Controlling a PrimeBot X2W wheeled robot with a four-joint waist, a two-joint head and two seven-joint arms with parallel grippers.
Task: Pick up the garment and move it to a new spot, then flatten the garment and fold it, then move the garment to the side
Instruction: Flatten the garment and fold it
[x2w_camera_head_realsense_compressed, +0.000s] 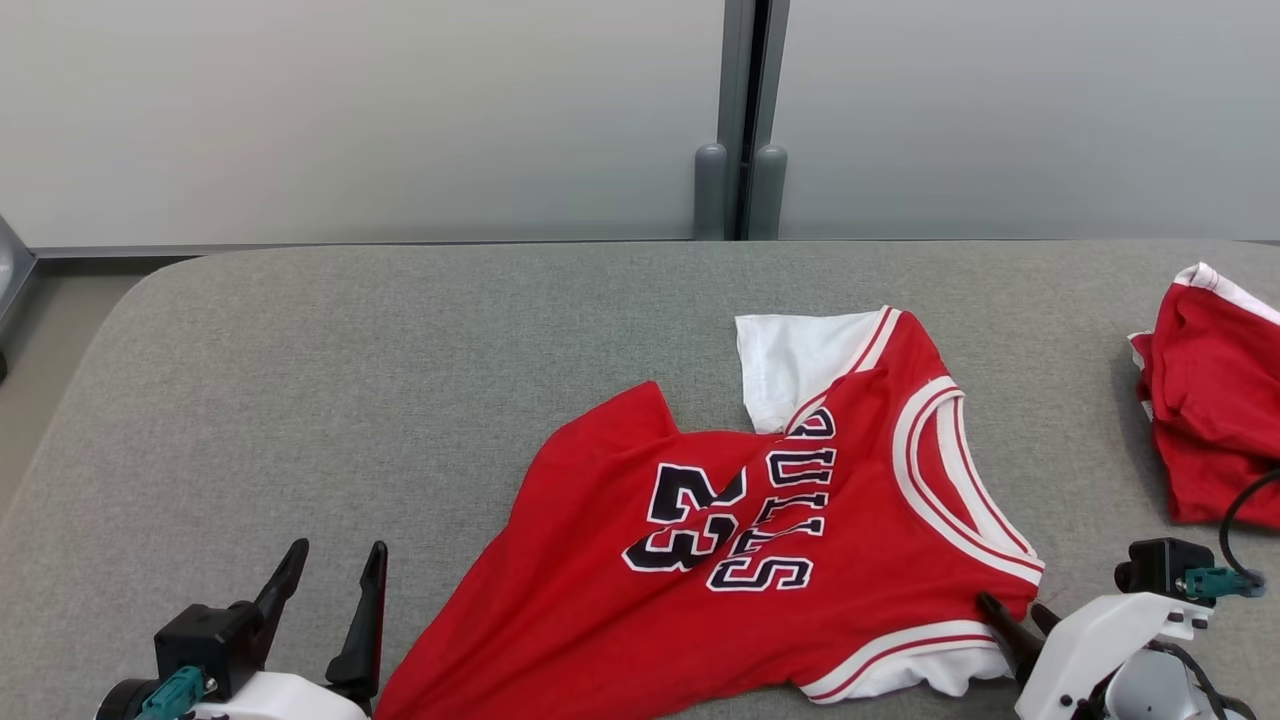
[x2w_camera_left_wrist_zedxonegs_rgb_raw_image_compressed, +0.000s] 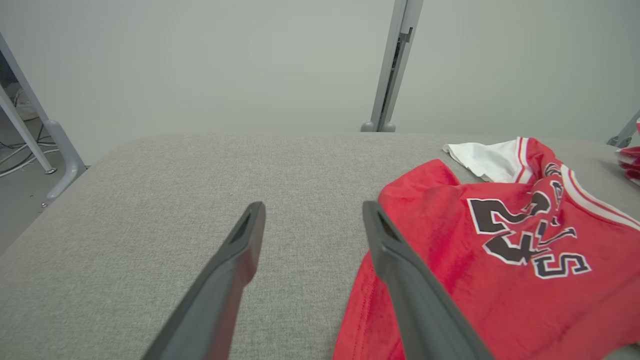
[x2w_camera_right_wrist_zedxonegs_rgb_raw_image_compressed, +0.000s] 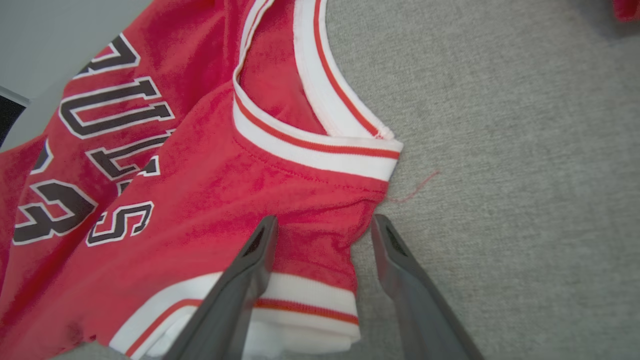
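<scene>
Both pincers stood apart. At lower left the left pincer sat just beside the jersey, which lay lower centre on the table, hem left, neck right. At lower right the right pincer straddled its shoulder edge, the nearer one.

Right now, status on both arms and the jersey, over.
Left jaws open beside jersey. Right jaws open astride its shoulder corner. Jersey rumpled on grey table. Second red garment far right, clear.

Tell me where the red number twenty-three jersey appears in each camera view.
Head view: the red jersey lies lower centre, reaching right.
Left wrist view: the red jersey sits lower right.
Right wrist view: the red jersey covers left and centre.
Shared landmark: the black BULLS lettering.
</scene>
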